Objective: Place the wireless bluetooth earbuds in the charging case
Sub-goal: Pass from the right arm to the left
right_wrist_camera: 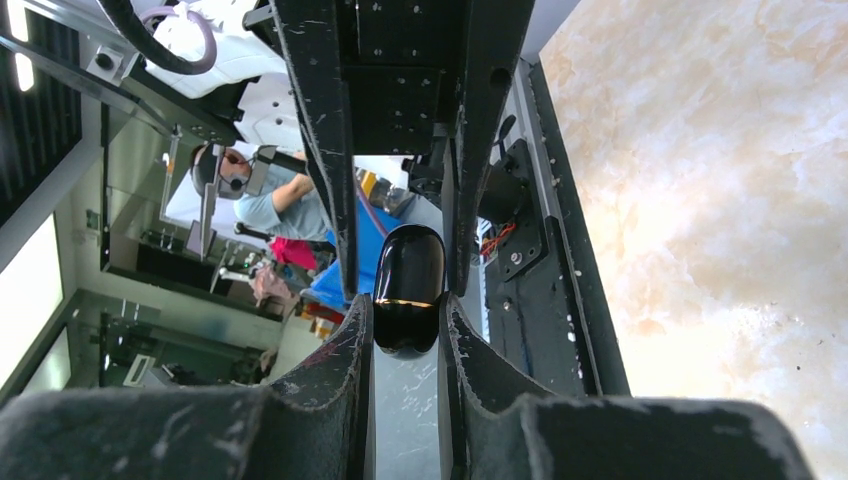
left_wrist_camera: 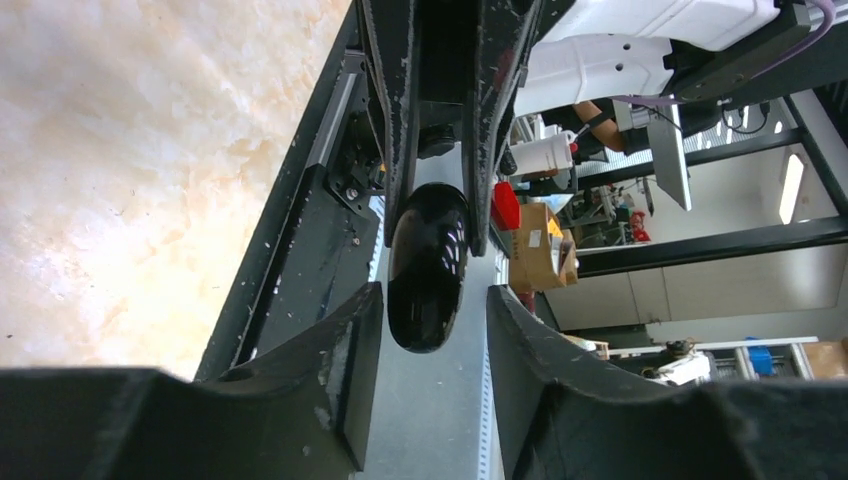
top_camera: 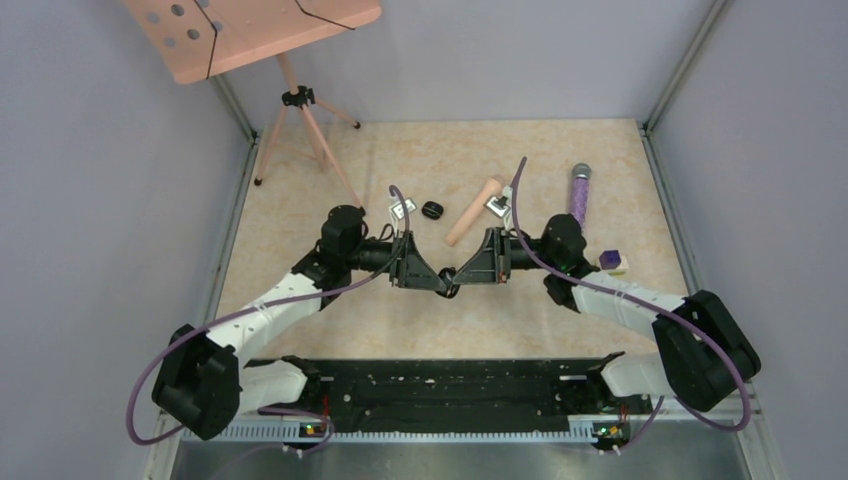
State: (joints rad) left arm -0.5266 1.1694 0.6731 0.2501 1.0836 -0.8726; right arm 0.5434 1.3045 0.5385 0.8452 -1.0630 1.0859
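Right gripper (right_wrist_camera: 404, 308) is pinching the charging case (right_wrist_camera: 408, 265) by one end, above the desk (right_wrist_camera: 720, 200). Left gripper (left_wrist_camera: 433, 295) is straddling its other end, jaws narrow but not touching. Closing squarely, clear of the lid seam, is looking wisest.

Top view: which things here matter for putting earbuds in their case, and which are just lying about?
For the job: case; earbuds, none that I can make out.

Lying about: peach rod, purple wand, cube, tripod stand, small black lump (can't tell what it is).
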